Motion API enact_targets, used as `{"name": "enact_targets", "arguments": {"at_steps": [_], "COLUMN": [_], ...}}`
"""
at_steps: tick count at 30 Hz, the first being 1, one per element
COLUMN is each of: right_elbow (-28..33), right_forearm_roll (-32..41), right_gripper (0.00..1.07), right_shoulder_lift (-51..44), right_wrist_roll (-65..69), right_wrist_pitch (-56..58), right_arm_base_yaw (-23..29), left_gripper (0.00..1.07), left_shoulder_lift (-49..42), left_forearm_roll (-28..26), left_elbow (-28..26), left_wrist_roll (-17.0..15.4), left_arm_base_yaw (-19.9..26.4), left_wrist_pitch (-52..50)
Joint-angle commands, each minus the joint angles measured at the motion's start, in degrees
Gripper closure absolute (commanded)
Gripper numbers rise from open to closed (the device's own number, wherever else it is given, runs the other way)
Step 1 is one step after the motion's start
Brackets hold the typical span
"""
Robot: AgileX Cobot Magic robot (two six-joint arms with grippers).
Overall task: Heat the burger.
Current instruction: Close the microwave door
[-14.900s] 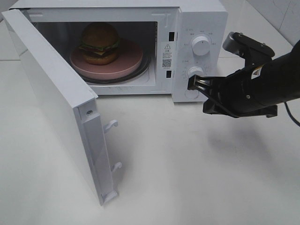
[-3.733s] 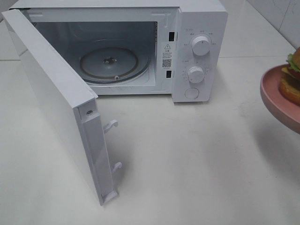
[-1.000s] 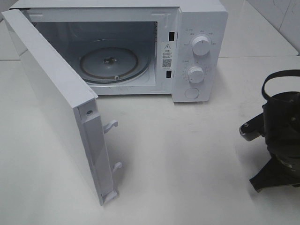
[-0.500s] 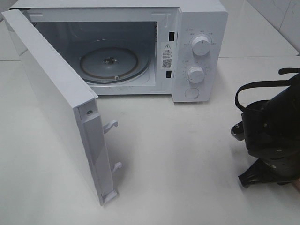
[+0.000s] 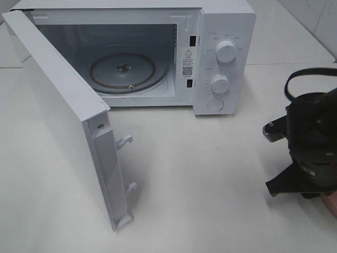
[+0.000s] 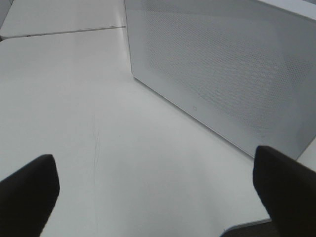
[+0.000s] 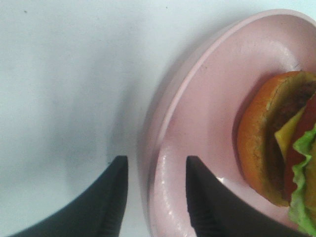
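The burger (image 7: 269, 143) lies tilted on a pink plate (image 7: 212, 94) that rests on the white table at the far right. My right gripper (image 7: 157, 163) stands open, one black finger on each side of the plate's rim and neither pressing it. In the high view my right arm (image 5: 310, 142) covers the burger, and only a corner of the plate (image 5: 331, 203) shows. My left gripper (image 6: 155, 195) is wide open and holds nothing. It hovers over the table, facing the outer side of the microwave door (image 6: 222, 64).
The white microwave (image 5: 224, 31) stands at the back with its door (image 5: 63, 116) swung open toward the front left. Its glass turntable (image 5: 124, 71) is bare. Two knobs (image 5: 225, 51) sit on its right panel.
My right gripper's jaws have parted from the plate rim. In the high view the right arm moved down and toward the right edge. The left gripper has stayed open.
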Motion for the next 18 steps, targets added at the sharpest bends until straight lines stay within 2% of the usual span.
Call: {"name": "enact_targets", "arguments": {"at_steps": [1,3,4,5,6,8,9,11,12,13,14,16,18], "right_elbow": [-0.1,-0.1,-0.1,-0.1,-0.1,-0.1,-0.1,-0.1,-0.1,-0.1,-0.1,-0.1,-0.1], "right_forearm_roll": [5.6,6.8,10.8,10.8,15.3,17.2,22.5,24.5,29.3,29.3,33.2,34.6,37.9], "right_gripper": [0.66,0.65,0.64,0.64,0.62,0.6,0.55,0.53,0.46,0.46,0.38,0.36,0.29], "right_shoulder_lift": [-8.0,-9.6,-13.3,-13.3,-17.0,-18.4,-21.9,-23.3,-26.5,-26.5,-30.1,-31.9,-36.6], "right_wrist_roll": [-6.8,-8.3,-13.2,-13.2,-19.5,-22.1,-29.5,-32.8,-40.9,-40.9,-47.1,-48.9,-53.3], "right_wrist_pitch": [-1.4,-2.2,-4.4,-4.4,-6.5,-6.9,-7.0,-6.8,-5.5,-5.5,-4.1,-3.4,-0.9], "right_arm_base_yaw": [0.2,0.2,0.2,0.2,0.2,0.2,0.2,0.2,0.2,0.2,0.2,0.2,0.2], "left_gripper": [0.07,0.07,0.07,0.07,0.07,0.07,0.07,0.07,0.07,0.07,0.07,0.07,0.07], "left_shoulder_lift": [-1.0,-1.0,-1.0,-1.0,-1.0,-1.0,-1.0,-1.0,-1.0,-1.0,-1.0,-1.0,-1.0], "left_forearm_roll": [-0.6,-0.6,-0.6,-0.6,-0.6,-0.6,-0.6,-0.6,-0.6,-0.6,-0.6,-0.6,-0.6], "left_elbow": [0.1,0.1,0.1,0.1,0.1,0.1,0.1,0.1,0.1,0.1,0.1,0.1,0.1], "left_wrist_roll": [-0.5,-0.5,-0.5,-0.5,-0.5,-0.5,-0.5,-0.5,-0.5,-0.5,-0.5,-0.5,-0.5], "left_arm_base_yaw": [0.2,0.2,0.2,0.2,0.2,0.2,0.2,0.2,0.2,0.2,0.2,0.2,0.2], "left_wrist_pitch": [-0.1,-0.1,-0.1,-0.1,-0.1,-0.1,-0.1,-0.1,-0.1,-0.1,-0.1,-0.1,-0.1]}}
